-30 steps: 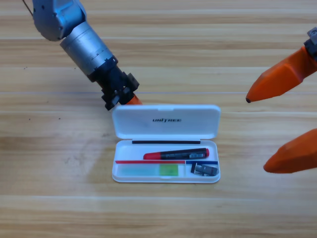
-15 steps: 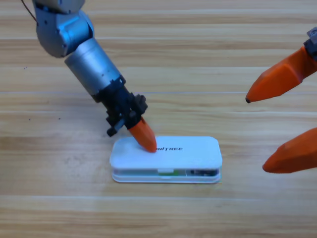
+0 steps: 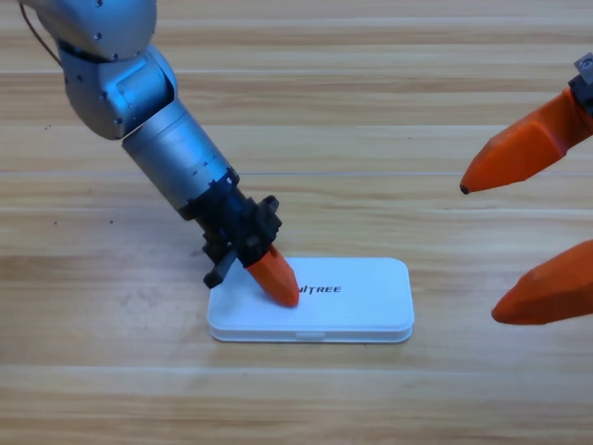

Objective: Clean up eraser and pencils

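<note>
Eraser and pencils are not visible; a pen and other small things are inside the case, and only one white case (image 3: 352,311) lies on the wooden table (image 3: 371,93), with its lid down flat. Two grey arms are in the room. One, the left arm (image 3: 139,102), comes from the upper left corner and points its left gripper (image 3: 276,276) down on the left part of the lid, the orange tip touching it beside the printed word. Its two jaws are together. The right gripper (image 3: 528,227) waits at the right edge, well apart from the case, with its two orange jaws spread wide.
</note>
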Controlling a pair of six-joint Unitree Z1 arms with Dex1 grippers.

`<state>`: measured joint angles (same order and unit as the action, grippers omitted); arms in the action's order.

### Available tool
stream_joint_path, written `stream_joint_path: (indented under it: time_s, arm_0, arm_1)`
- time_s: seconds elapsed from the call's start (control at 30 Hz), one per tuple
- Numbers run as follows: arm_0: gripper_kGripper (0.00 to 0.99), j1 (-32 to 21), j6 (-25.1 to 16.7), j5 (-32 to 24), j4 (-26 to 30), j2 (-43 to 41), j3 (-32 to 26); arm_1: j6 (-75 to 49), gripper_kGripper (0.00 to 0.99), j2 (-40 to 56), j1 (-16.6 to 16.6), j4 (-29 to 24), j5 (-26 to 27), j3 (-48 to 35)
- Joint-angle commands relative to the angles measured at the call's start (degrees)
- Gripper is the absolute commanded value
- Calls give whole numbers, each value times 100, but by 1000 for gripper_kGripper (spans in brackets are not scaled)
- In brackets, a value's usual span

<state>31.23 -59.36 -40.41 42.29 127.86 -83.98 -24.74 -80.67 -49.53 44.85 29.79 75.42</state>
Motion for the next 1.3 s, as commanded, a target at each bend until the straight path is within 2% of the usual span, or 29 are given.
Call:
stream_joint_path:
  time_s: [0.03, 0.17, 0.33, 0.57, 0.7, 0.73, 0.77, 0.8, 0.83, 0.9, 1.03, 1.1, 1.3]
  arm_0:
    - [0, 147, 303, 543, -37, -728, 523]
    - [0, 182, 672, 1061, 7, -2222, 734]
    - [0, 569, 1102, 1167, 69, -3443, 1024]
    - [0, 1017, 1436, 1184, 341, -4208, 1024]
    - [0, 1158, 1630, 1184, 324, -4287, 1015]
    - [242, 1166, 1630, 1193, 315, -4278, 1024]
    - [630, 1166, 1700, 1219, 315, -4278, 1050]
    - [922, 1166, 1779, 1272, 315, -4278, 1076]
    - [986, 1166, 1805, 1281, 288, -4270, 1120]
    - [990, 1166, 1972, 1316, 218, -4270, 1208]
    - [990, 1166, 2043, 1439, -2, -4437, 1446]
    - [990, 1166, 2148, 1659, -98, -4560, 1525]
    - [990, 1166, 2192, 1905, -204, -4577, 1542]
  arm_1:
    - [22, 990, 77, 163, -82, -8, -212]
    - [31, 990, 77, 163, -82, -8, -212]
    - [31, 990, 77, 163, -91, -8, -212]
    - [31, 990, 42, 163, -108, -8, -212]
    - [31, 990, 25, 163, -117, -8, -212]
    - [39, 990, 25, 163, -117, -8, -212]
    - [39, 990, 16, 163, -117, -8, -212]
    - [39, 990, 16, 163, -117, -8, -212]
    - [39, 990, 16, 163, -117, -8, -212]
    - [39, 990, 7, 163, -117, -8, -212]
    - [48, 990, 7, 163, -117, -8, -212]
    - [48, 990, 7, 163, -126, -8, -212]
    - [57, 990, 7, 163, -126, -8, -212]
